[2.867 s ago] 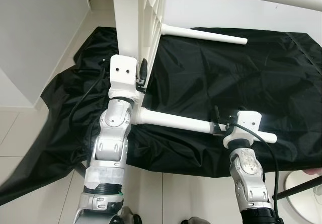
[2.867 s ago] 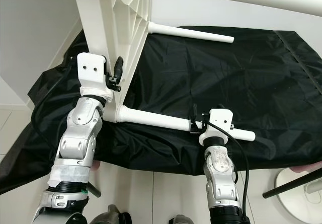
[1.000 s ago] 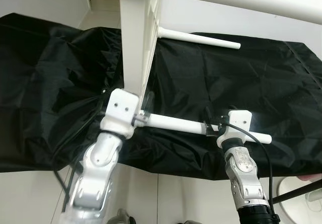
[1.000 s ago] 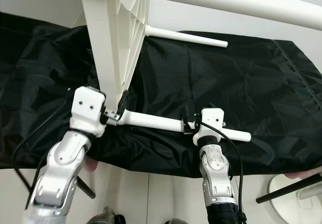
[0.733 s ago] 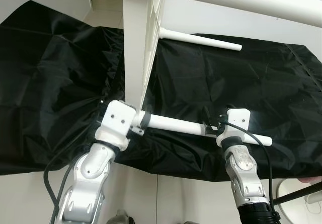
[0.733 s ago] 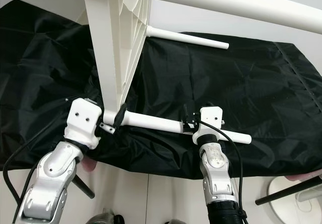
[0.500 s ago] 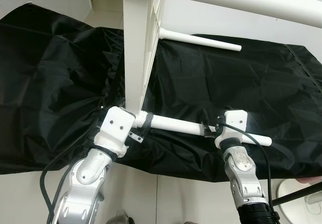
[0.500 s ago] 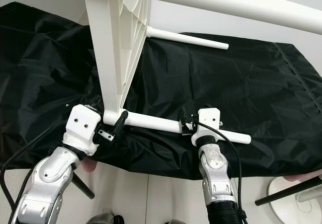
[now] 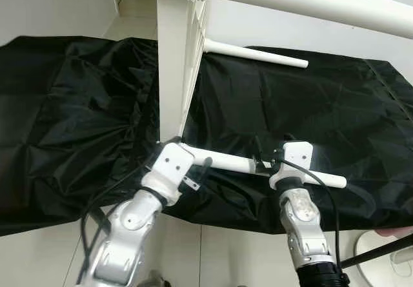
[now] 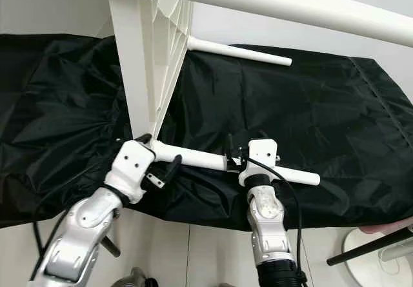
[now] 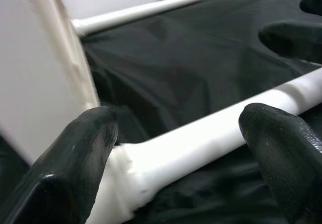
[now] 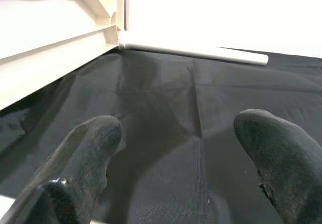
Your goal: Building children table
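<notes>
Between the spread jaws of the left gripper point(image 11: 176, 148) sits the near table leg point(image 9: 258, 167), a white round rod; its thick end meets the table top panel point(image 9: 173, 74) just beside the left finger point(image 11: 75, 158). Fingers flank the leg, contact not clear in the left wrist view. From the head views the left gripper sits at the joint where leg meets panel, near-left of the scene, silver left arm point(image 9: 126, 235) coming up from the near edge.

Right gripper point(image 12: 181, 163): jaws spread too, black fingers point(image 12: 80, 163) wide apart with only black cloth between them in the right wrist view. In the head views it sits on the same leg, further right along it, white wrist block point(image 9: 295, 155) over the rod; cannot tell if the fingers touch the rod. Leg's free end point(image 9: 335, 182) sticks out right of that gripper.

Table top panel stands on edge, upright, ribbed underside facing right, white. A second leg point(image 9: 255, 53) juts right from its far side, lying over the cloth. A third white leg point(image 9: 310, 0) runs across the top of the view, high and near the camera.

All of it rests on a crumpled black cloth point(image 9: 322, 100) spread over a raised table, pale tiled floor point(image 9: 39, 255) below. White wall point(image 9: 51, 3) far left. Near-right corner: a white round base point(image 9: 377, 261) and a dark rod point(image 9: 381, 245).
</notes>
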Controlling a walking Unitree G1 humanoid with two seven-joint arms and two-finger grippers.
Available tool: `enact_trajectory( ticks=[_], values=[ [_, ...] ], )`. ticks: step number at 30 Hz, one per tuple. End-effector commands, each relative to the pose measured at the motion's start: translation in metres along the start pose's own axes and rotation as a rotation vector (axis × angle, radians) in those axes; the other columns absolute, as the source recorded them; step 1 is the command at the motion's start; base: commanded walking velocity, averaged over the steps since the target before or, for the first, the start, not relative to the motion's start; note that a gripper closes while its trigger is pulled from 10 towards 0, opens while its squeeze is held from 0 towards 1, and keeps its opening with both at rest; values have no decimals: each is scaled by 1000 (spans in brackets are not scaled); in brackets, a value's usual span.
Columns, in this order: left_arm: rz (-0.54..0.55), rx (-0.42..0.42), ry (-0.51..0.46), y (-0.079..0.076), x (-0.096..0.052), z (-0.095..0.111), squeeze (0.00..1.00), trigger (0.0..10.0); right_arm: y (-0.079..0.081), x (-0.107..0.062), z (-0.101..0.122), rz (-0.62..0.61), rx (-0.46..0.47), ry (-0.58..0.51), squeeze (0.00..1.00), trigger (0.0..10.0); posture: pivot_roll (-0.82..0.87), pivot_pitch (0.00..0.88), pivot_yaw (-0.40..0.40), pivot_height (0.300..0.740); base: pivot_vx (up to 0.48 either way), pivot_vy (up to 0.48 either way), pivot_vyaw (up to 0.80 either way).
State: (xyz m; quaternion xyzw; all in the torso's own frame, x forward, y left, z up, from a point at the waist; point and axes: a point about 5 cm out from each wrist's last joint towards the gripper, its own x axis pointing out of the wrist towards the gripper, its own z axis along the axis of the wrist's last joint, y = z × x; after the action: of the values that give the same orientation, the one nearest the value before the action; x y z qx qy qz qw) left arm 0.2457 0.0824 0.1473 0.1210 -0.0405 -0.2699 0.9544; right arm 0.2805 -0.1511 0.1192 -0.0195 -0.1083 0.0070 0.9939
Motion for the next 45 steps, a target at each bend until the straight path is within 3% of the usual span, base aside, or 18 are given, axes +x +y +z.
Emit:
enact_trajectory(
  ticks=[1, 6, 11, 18, 24, 45],
  values=[
    [42, 2, 6, 0, 3, -5, 0, 10000, 1, -4, -2, -8, -16, -12, 0, 10000, 35, 0, -7, 740, 0, 0, 0],
    [87, 14, 40, -2, 10, -18, 0, 10000, 8, -9, -6, 6, -45, -17, 0, 10000, 23, 0, 3, 740, 0, 0, 0],
    [115, -33, 49, 1, 17, -20, 0, 10000, 12, -10, -5, 1, -50, -28, 0, 10000, 15, 0, 9, 740, 0, 0, 0],
    [106, -102, -57, 3, 19, -16, 0, 10000, 17, -17, -4, -12, -20, -59, 0, 10000, 13, 0, 18, 740, 0, 0, 0],
    [87, -64, -125, -5, 17, -10, 0, 10000, 22, -20, -3, 3, -8, -71, 0, 10000, 18, 0, 11, 740, 0, 0, 0],
    [112, -96, -182, -2, 19, -6, 0, 10000, 17, -18, 2, -24, -17, -95, 0, 10000, 19, 0, 1, 740, 0, 0, 0]
  ],
)
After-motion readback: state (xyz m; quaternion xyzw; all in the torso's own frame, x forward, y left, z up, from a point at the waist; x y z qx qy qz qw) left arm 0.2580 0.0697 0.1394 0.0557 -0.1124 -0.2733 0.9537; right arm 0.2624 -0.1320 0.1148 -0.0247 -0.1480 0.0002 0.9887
